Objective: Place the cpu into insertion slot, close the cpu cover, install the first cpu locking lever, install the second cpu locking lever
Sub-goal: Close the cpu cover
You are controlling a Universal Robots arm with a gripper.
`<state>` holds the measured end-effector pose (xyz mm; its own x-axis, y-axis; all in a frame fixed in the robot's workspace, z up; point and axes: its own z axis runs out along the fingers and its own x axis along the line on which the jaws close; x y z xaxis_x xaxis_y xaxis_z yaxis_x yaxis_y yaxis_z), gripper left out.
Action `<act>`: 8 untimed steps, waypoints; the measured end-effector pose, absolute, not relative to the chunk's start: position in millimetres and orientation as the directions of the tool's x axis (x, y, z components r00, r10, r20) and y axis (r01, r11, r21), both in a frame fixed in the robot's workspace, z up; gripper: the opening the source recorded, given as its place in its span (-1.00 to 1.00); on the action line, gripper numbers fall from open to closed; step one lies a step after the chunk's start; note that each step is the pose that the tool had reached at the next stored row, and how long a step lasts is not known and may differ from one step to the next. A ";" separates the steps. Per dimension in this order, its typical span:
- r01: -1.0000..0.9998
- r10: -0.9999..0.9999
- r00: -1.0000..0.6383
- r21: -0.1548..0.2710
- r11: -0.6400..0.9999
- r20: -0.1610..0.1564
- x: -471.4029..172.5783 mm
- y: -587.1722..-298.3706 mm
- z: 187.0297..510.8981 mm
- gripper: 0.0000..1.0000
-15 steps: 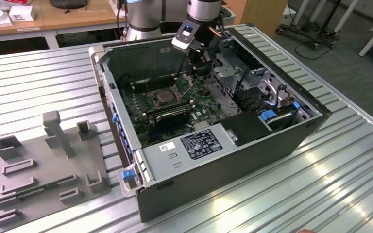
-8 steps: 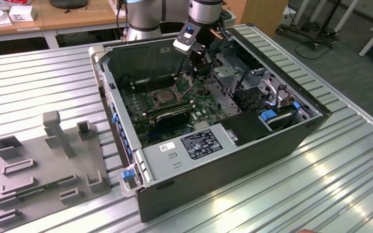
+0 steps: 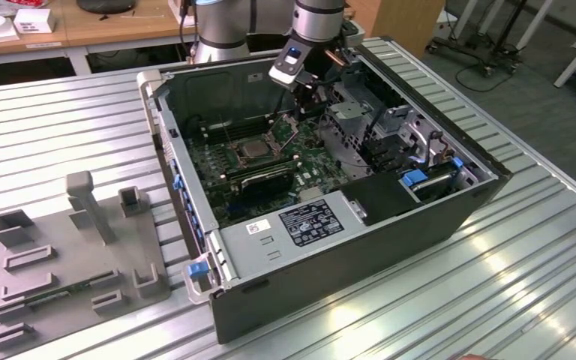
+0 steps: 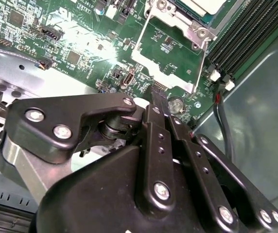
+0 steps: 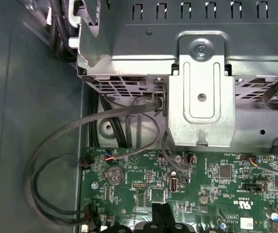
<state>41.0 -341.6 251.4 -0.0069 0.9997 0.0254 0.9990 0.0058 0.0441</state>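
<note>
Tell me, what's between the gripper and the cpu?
In the second wrist view, the silver cover lies between the gripper and the cpu. Green board shows through its cut-out middle.

The open dark metal computer case [image 3: 298, 292] lay on the ribbed metal table [image 3: 508, 300], with the grey moulded fixture plate [image 3: 68, 270] on the exterior view's left. Inside, the green motherboard [image 3: 313, 154] carried the square metal-rimmed insertion slot [image 3: 236, 159], the small silvery cpu [image 3: 256, 150] in it.

The hand [image 4: 161, 97], fingers pressed together, hangs just beside the open cpu cover [image 4: 141, 57].
</note>
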 end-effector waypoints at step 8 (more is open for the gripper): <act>0.999 1.000 -0.007 0.044 0.006 0.025 42.6 -342.4 244.3 -0.79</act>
<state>42.6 -342.4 244.3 -0.0066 0.9997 0.0253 0.9990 0.0055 0.0440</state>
